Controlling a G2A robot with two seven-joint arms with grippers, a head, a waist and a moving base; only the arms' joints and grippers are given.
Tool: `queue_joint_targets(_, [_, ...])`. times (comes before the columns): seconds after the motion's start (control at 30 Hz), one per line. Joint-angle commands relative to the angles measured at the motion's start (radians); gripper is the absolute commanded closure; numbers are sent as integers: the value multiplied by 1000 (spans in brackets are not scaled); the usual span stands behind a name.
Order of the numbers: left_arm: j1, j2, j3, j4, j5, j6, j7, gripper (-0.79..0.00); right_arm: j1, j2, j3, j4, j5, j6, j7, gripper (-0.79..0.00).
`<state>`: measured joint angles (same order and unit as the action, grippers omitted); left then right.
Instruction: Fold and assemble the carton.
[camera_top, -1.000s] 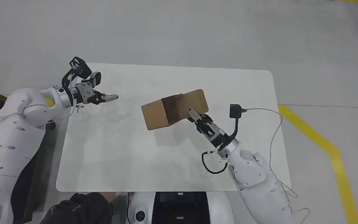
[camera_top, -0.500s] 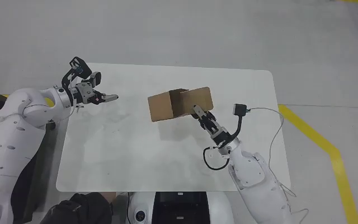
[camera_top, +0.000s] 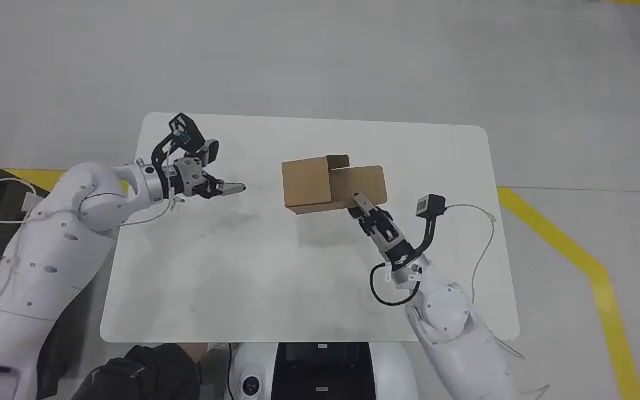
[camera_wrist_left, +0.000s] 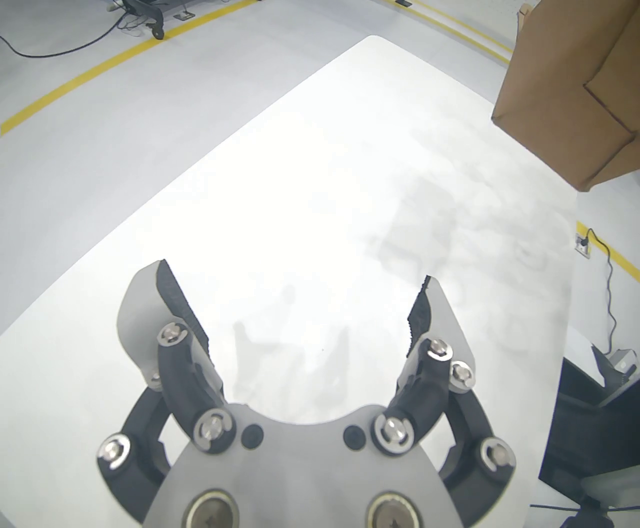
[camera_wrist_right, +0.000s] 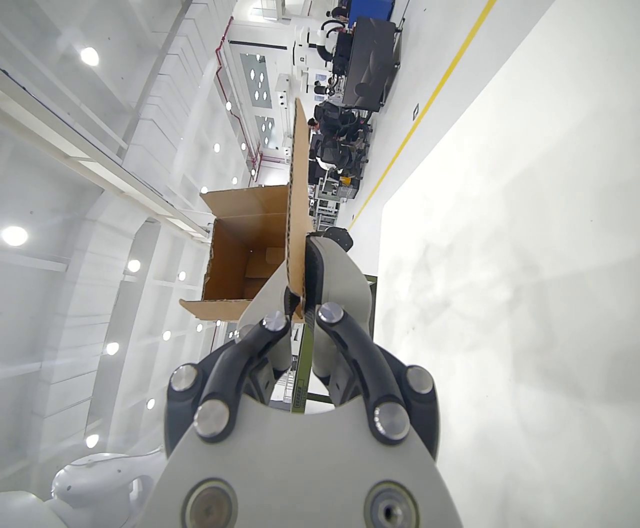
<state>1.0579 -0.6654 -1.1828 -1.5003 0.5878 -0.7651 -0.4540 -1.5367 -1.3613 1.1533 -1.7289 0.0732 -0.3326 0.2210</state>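
Pinching a flap (camera_wrist_right: 296, 200), your right gripper (camera_top: 357, 206) hangs the box (camera_top: 318, 183) over the desk's (camera_top: 300, 285) middle, probably so your left gripper (camera_top: 234, 188), wide open and empty, can fold it.

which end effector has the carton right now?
The right end effector: shut on a flap of the carton. The left end effector is open and empty, apart from it.
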Motion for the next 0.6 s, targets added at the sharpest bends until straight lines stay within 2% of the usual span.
queue_joint_targets(0.0, [-16,-5,21,-1,-34,-14,-48,-785,-14,1,-3,-12,-2,0,-5,0])
queue_joint_targets(0.33, [-51,-15,68,-6,-64,-83,-159,-785,-25,0,-18,-19,16,3,-1,0])
queue_joint_targets(0.43, [-53,-14,54,-12,-82,-148,-139,-785,-25,0,-18,-19,16,3,-1,0])
queue_joint_targets(0.57, [-53,-14,54,-12,-82,-148,-139,-785,-25,0,-18,-19,16,3,-1,0])
